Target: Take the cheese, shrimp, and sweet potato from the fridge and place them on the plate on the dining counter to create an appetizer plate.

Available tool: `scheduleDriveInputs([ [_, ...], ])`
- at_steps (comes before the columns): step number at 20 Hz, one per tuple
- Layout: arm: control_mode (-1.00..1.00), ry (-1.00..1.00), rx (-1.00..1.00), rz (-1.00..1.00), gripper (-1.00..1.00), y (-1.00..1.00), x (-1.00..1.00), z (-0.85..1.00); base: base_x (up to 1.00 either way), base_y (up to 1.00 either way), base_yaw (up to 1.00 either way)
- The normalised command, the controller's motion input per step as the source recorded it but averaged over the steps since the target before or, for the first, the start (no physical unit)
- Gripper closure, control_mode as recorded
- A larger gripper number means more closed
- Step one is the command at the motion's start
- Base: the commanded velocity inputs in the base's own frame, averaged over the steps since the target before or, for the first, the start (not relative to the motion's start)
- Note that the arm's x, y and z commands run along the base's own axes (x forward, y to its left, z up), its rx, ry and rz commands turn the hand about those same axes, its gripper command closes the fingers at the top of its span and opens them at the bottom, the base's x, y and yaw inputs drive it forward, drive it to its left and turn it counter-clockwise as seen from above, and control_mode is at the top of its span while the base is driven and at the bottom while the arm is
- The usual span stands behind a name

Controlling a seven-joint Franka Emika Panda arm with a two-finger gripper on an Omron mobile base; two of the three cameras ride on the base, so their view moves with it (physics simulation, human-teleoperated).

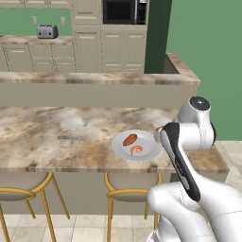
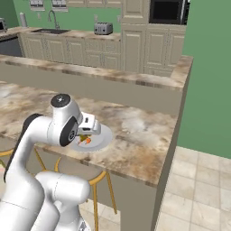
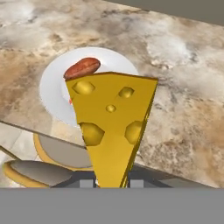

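My pincer (image 3: 112, 181) is clamped on the cheese (image 3: 111, 124), a yellow-orange wedge with holes that rises broad end up in the hand view, its narrow end pinched between my two dark finger tips. Behind the wedge in that view sits the plate (image 3: 52, 94), round and white, resting on the marbled beige-brown table (image 3: 183, 109), with the sweet potato (image 3: 82, 67) lying on its far side, a smooth reddish oblong.

From the left base view, the plate (image 1: 149, 152) stands near the table's (image 1: 56, 132) front edge, just beside my forearm. On it the sweet potato (image 1: 129, 140) lies toward the back and the shrimp (image 1: 136, 150), a small curled orange-pink piece, sits just in front of it, the two close together.

In the right base view my wrist hangs over the plate's (image 2: 103, 138) far left side and covers much of it; an orange scrap shows beneath the hand, too small to name. Tan stools (image 1: 128, 183) stand under the table's overhang. A toaster (image 1: 47, 31) rests on the cream cabinets' back counter (image 1: 28, 39).
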Motion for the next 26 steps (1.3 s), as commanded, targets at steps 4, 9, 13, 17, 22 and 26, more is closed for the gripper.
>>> scheduleDriveInputs([
  [4, -1.0, 0.0, 0.0, 0.0, 1.0, 0.0, 0.63, -0.42, 0.0, 0.0, 0.0],
  [9, -1.0, 0.0, 0.0, 0.0, 1.0, 0.0, 0.6, -0.43, 0.0, 0.0, 0.0],
  [13, -1.0, 0.0, 0.0, 0.0, 1.0, 0.0, 0.58, -0.41, 0.0, 0.0, 0.0],
  [17, -1.0, 0.01, 0.0, 0.0, 1.0, 0.0, 0.56, -0.37, 0.0, 0.0, 0.0],
  [22, -1.0, 0.03, 0.0, 0.0, 1.0, 0.0, 0.57, -0.41, 0.0, 0.0, 0.0],
  [26, -1.0, 0.03, 0.0, 0.0, 1.0, 0.0, 0.6, -0.4, 0.0, 0.0, 0.0],
])
